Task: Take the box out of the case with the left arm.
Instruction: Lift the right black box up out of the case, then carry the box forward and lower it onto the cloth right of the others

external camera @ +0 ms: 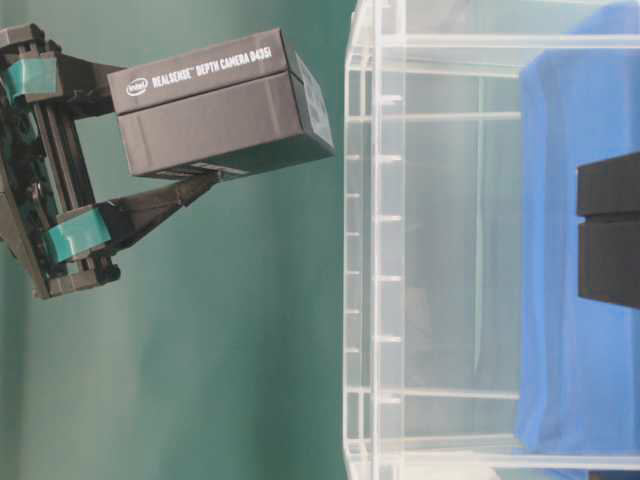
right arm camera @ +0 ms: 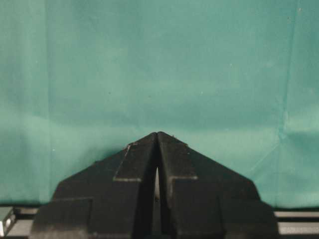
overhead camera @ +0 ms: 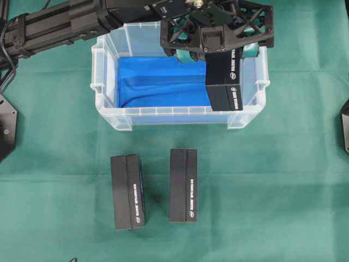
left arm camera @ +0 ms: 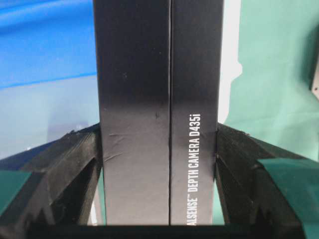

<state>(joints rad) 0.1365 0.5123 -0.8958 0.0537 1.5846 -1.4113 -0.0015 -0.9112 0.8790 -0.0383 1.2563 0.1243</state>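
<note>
My left gripper [overhead camera: 218, 54] reaches in from the left and is shut on a black box [overhead camera: 222, 76] with white "RealSense Depth Camera" lettering. The box hangs tilted over the right end of the case [overhead camera: 103, 82], a clear tub with a blue lining [overhead camera: 158, 82]. In the table-level view the box [external camera: 215, 105] sits in the gripper [external camera: 175, 130] clear of the case's rim [external camera: 365, 200]. In the left wrist view both black fingers [left arm camera: 79, 159] press the sides of the box [left arm camera: 149, 99]. My right gripper [right arm camera: 157, 134] is shut and empty over green cloth.
Two more black boxes lie side by side on the green cloth in front of the case, one on the left [overhead camera: 128, 191] and one on the right [overhead camera: 182, 184]. Black arm parts stand at the left edge [overhead camera: 6, 125] and right edge [overhead camera: 344, 125].
</note>
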